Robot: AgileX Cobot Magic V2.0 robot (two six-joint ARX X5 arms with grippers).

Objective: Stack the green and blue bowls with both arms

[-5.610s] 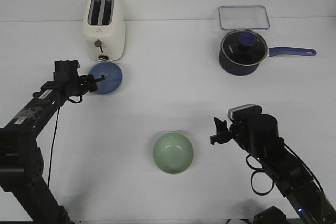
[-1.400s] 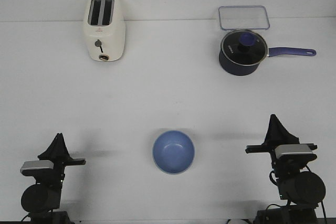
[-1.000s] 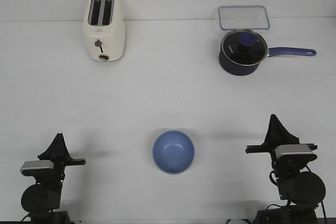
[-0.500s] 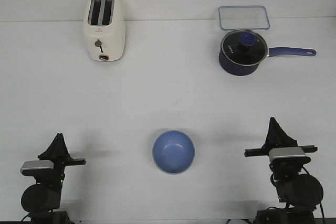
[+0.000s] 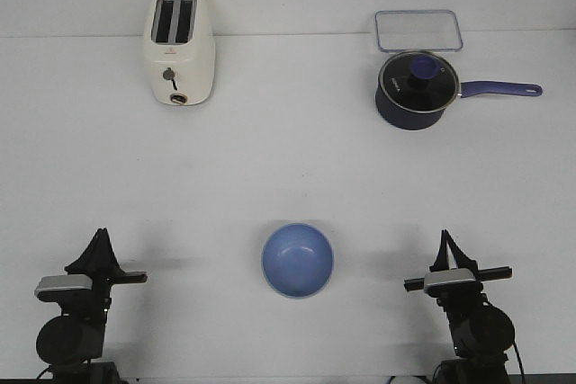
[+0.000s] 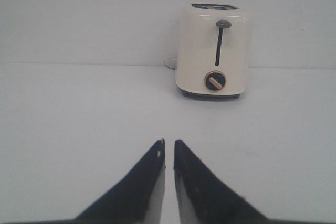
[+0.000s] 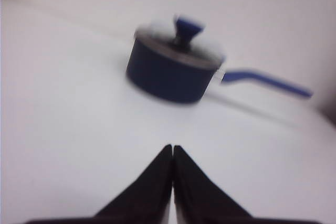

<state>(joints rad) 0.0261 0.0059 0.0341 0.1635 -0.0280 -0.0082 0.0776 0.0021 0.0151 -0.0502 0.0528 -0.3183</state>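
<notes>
Blue bowl (image 5: pixel 298 261) sits alone at the near middle of the white surface (image 5: pixel 288 159), between the two arms; no green bowl shows, so I judge it is nested beneath and the stacking done. Left tool (image 6: pixel 168 148) has its tips almost pressed together, holding nothing, and points toward the far toaster (image 5: pixel 179 49). Right tool (image 7: pixel 172 150) is pressed together and empty, facing the navy saucepan (image 5: pixel 413 90). Both are well apart from the bowl.
</notes>
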